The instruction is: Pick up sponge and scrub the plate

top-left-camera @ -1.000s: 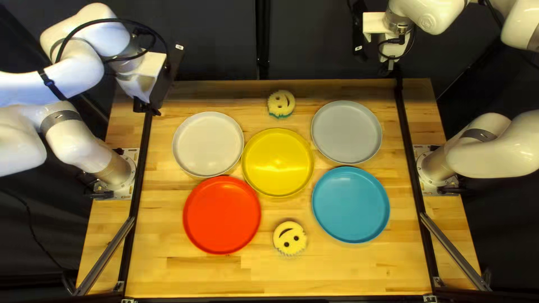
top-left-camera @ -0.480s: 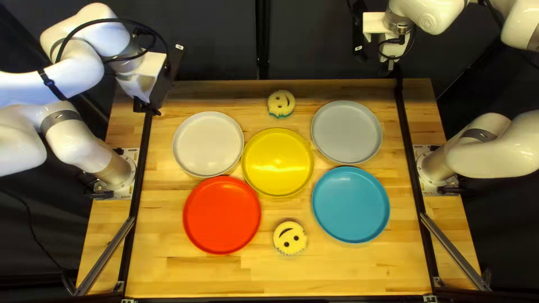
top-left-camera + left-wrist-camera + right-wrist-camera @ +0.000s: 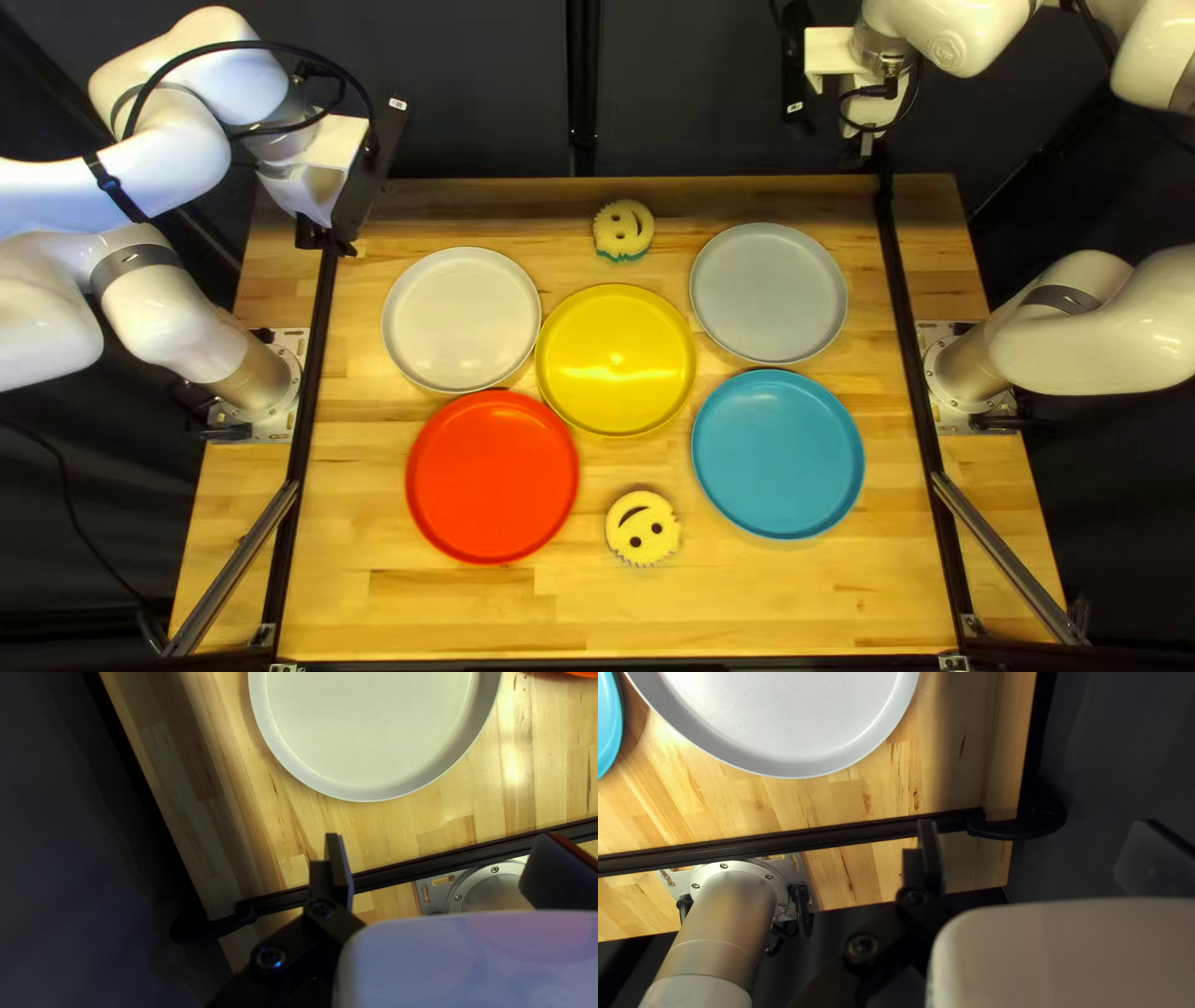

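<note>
One round yellow smiley sponge (image 3: 624,230) with a green underside lies near the table's far edge. A second smiley sponge (image 3: 642,528) lies between the red plate (image 3: 492,477) and the blue plate (image 3: 778,454). The yellow plate (image 3: 616,361) is in the middle, with a white plate (image 3: 462,320) and a grey plate (image 3: 768,293) at either side. My left gripper (image 3: 326,234) hangs over the far left corner; in its wrist view this gripper (image 3: 445,858) stands open and holds nothing. My right gripper (image 3: 864,152), at the far right edge, is likewise open and empty in its wrist view (image 3: 1039,846).
Black rails run along both sides of the table (image 3: 411,610), the left rail (image 3: 303,411) and the right rail (image 3: 915,373). Outside them stand the arm bases, the left base (image 3: 255,386) and right base (image 3: 977,373). A dark curtain (image 3: 498,87) hangs behind the far edge.
</note>
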Available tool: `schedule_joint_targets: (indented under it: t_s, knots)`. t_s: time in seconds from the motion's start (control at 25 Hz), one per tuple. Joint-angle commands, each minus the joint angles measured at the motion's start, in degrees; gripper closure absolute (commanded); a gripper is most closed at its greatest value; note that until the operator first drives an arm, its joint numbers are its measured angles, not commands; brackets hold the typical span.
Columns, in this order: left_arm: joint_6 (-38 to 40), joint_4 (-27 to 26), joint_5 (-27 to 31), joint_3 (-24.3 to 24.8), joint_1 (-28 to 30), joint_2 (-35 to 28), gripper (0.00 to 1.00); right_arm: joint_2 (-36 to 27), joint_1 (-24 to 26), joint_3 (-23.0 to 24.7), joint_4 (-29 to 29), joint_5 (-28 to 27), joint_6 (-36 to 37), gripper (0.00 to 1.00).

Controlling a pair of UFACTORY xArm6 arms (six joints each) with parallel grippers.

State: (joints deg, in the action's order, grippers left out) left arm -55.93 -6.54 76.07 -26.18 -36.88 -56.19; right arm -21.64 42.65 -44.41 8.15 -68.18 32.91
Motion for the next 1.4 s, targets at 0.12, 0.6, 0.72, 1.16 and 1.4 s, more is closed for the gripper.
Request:
schedule_joint_targets:
  t_s: [0.12, 0.6, 0.72, 1.16, 1.4]
  knots:
    - [0.00, 0.00, 0.00, 0.00, 0.00, 0.00, 0.00, 4.13, -2.01, 0.62, -2.41, 5.39, -1.87, 0.00]
    - [0.00, 0.00, 0.00, 0.00, 0.00, 0.00, 0.00, 25.83, -5.02, -8.99, -8.41, 18.27, -2.20, 0.00]
    - [0.00, 0.00, 0.00, 0.00, 0.00, 0.00, 0.00, 29.81, -6.01, -12.28, -9.18, 18.24, -1.31, 0.00]
    - [0.00, 0.00, 0.00, 0.00, 0.00, 0.00, 0.00, 29.74, -6.28, -12.55, -9.24, 17.68, -0.88, 0.00]
    - [0.00, 0.00, 0.00, 0.00, 0.00, 0.00, 0.00, 31.50, -7.02, -13.74, -8.89, 18.17, -1.75, 0.00]
